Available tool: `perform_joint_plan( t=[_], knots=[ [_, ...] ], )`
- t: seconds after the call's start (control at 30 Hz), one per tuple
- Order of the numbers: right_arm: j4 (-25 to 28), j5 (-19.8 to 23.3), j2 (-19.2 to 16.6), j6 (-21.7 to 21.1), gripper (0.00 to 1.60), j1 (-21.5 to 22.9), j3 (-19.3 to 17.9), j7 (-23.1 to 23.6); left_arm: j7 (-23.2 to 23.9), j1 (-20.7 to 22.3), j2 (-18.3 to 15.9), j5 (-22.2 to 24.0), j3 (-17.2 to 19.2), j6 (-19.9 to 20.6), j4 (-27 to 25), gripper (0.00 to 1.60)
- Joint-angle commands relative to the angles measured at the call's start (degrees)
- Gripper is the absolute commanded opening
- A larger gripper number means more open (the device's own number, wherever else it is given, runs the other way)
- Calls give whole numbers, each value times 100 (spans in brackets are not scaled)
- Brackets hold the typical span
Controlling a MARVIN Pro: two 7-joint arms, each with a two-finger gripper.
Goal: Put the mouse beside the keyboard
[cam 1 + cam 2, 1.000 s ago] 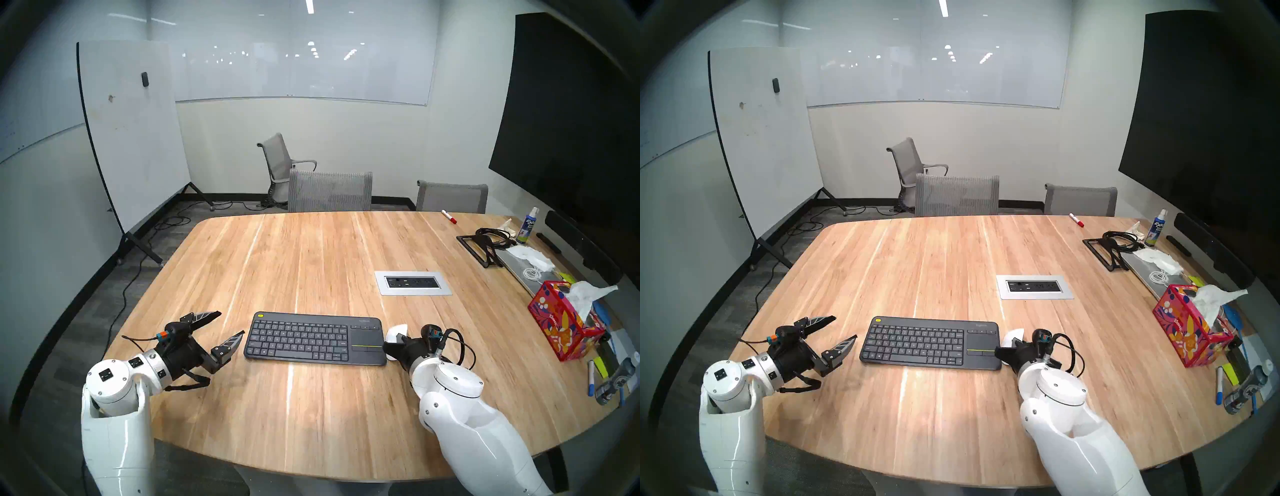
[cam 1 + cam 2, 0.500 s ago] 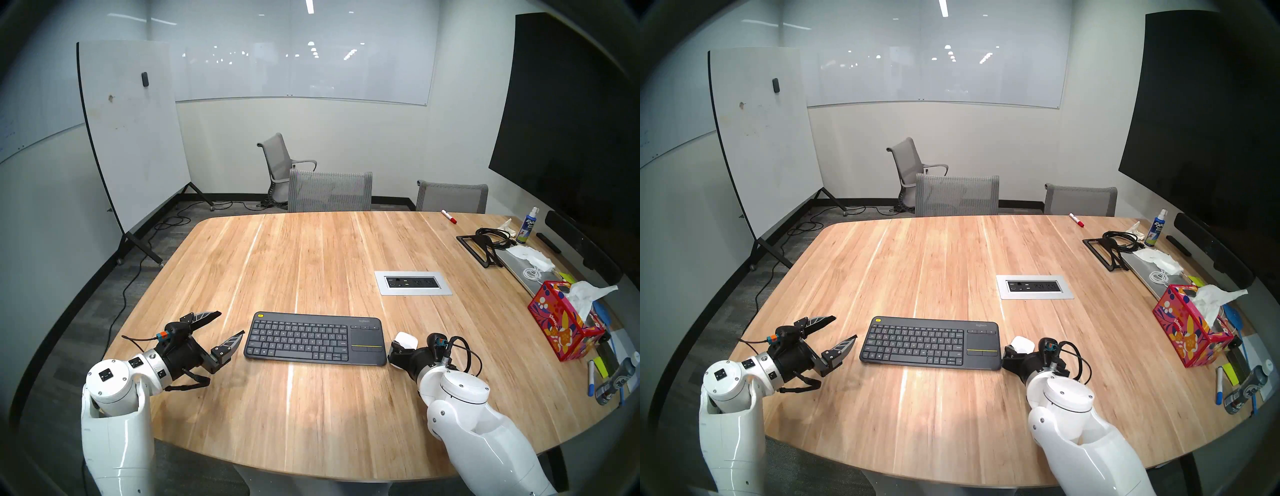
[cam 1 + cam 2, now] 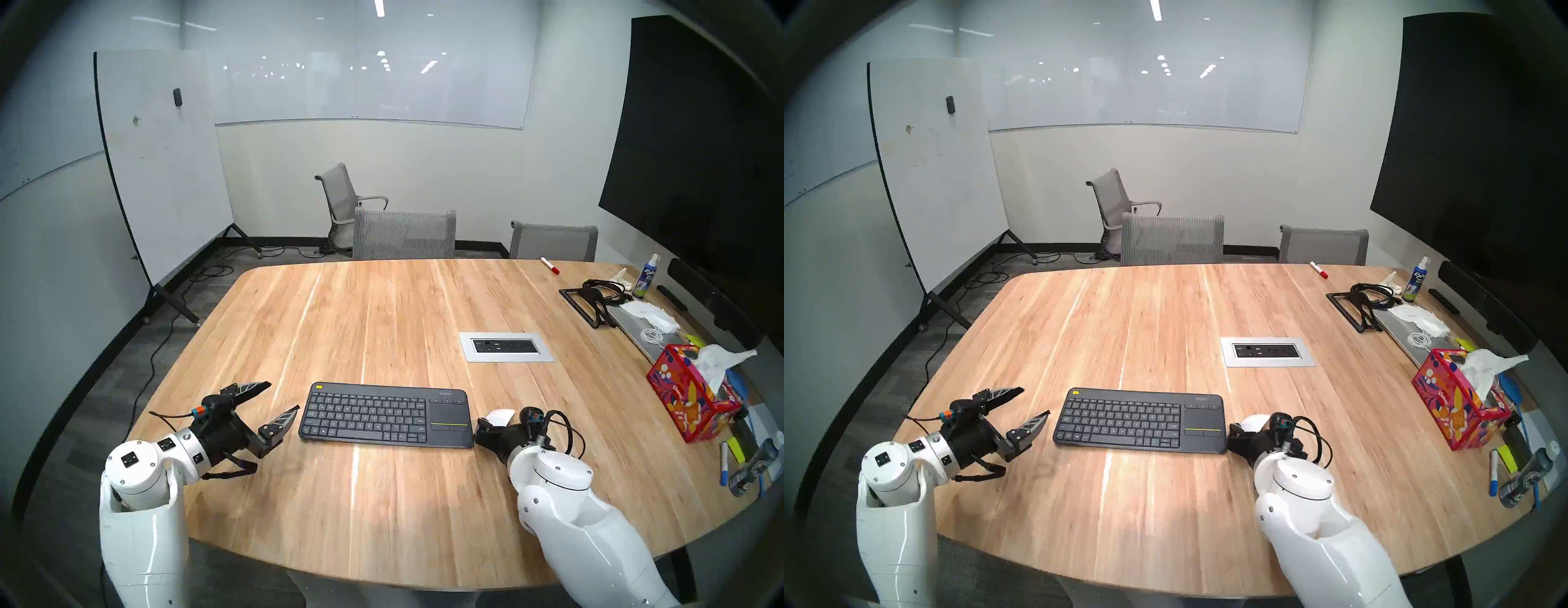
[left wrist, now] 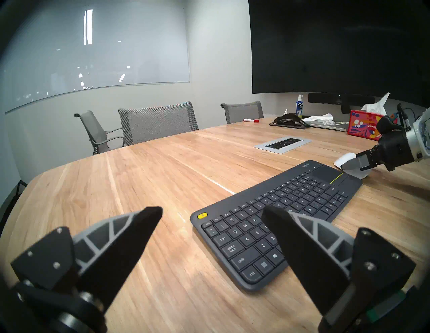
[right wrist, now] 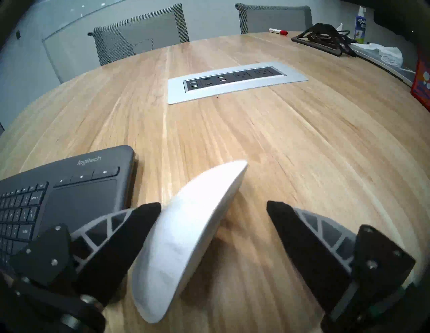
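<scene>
The dark grey keyboard (image 3: 373,414) lies flat near the table's front, also in the right head view (image 3: 1132,418), left wrist view (image 4: 279,214) and right wrist view (image 5: 69,186). The white mouse (image 3: 500,417) (image 3: 1253,423) (image 4: 349,160) is just right of the keyboard's touchpad end. In the right wrist view the mouse (image 5: 186,232) stands tilted on its edge between the jaws, leaning on one finger (image 5: 130,223); the other finger (image 5: 302,230) is clear of it. My right gripper (image 3: 494,422) (image 5: 213,205) is open. My left gripper (image 3: 282,397) (image 4: 211,209) is open and empty, left of the keyboard.
A silver power outlet panel (image 3: 505,347) is set in the table behind the mouse. A red tissue box (image 3: 689,399), markers, a laptop and cables crowd the right edge. Grey chairs (image 3: 405,233) stand at the far side.
My right gripper carried the mouse a little right of the keyboard's end and lower, then its jaws opened. The mouse now leans tilted between them. The left arm has not moved.
</scene>
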State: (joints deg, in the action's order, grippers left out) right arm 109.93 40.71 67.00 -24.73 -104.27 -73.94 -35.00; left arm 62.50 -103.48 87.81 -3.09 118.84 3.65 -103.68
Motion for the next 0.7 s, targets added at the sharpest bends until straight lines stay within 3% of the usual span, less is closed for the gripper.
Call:
perform_joint_plan(
  t=[0.0,0.67],
  knots=[
    [-39,-4,100,-56,160,242,77,-5,-5,-9,-1,-1,13,11,-123,160],
    [-135,128,357,-166,160,257,-25,-370,-5,-9,1,-4,14,12,-126,160]
  ],
)
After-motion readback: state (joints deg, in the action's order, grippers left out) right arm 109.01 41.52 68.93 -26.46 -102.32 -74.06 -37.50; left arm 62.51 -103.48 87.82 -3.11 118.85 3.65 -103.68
